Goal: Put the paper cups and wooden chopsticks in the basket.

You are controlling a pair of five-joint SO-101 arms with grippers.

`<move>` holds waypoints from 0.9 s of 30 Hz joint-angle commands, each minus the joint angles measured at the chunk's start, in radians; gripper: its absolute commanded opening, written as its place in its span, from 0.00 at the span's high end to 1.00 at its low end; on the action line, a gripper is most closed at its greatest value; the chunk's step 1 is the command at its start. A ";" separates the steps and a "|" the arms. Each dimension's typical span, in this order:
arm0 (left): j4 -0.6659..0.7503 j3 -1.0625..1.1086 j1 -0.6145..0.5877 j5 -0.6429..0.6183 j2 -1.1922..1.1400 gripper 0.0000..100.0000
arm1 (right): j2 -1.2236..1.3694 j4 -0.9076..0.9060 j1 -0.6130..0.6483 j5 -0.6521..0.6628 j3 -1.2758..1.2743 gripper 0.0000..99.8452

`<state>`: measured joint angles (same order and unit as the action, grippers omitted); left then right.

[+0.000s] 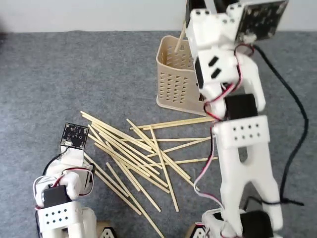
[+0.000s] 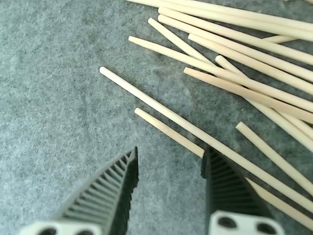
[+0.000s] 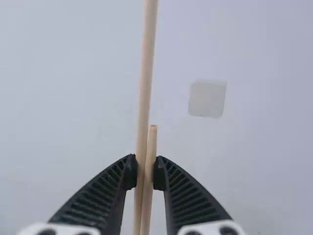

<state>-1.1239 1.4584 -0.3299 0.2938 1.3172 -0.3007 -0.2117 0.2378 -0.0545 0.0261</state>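
Observation:
Several wooden chopsticks (image 1: 143, 153) lie scattered on the grey mat in front of the beige perforated basket (image 1: 174, 79). My right gripper (image 3: 145, 171) is shut on two chopsticks (image 3: 145, 98), one long and one shorter, held against a pale wall. In the high view that arm stands over the basket with a chopstick (image 1: 180, 37) sticking up at the basket's rim. My left gripper (image 2: 168, 164) is open just above the mat at the near left end of the pile; a chopstick (image 2: 168, 132) passes beneath one of the fingers (image 2: 222, 186).
The grey mat (image 1: 74, 74) is bare to the left of the basket. Black cables (image 1: 292, 114) run along the right side of the right arm. The left arm's base (image 1: 59, 208) sits at the near left edge.

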 commanded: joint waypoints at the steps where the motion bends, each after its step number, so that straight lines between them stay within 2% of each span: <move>1: 0.025 0.002 0.006 -0.003 0.018 0.80 | 0.067 0.024 -0.027 0.011 0.083 0.99; 10: 0.037 0.005 0.006 -0.003 0.018 0.80 | 0.160 -0.005 -0.039 0.012 -0.101 0.98; 17: 0.037 0.005 0.006 -0.003 0.018 0.80 | 0.073 -0.180 -0.038 0.005 -0.106 0.77; 27: 0.037 0.005 0.006 -0.003 0.018 0.80 | -0.151 -0.374 -0.042 0.003 -0.109 0.86</move>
<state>-1.1055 1.4691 -0.3299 0.2938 1.3172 -0.3636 -0.5171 0.2056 -0.0545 -0.0905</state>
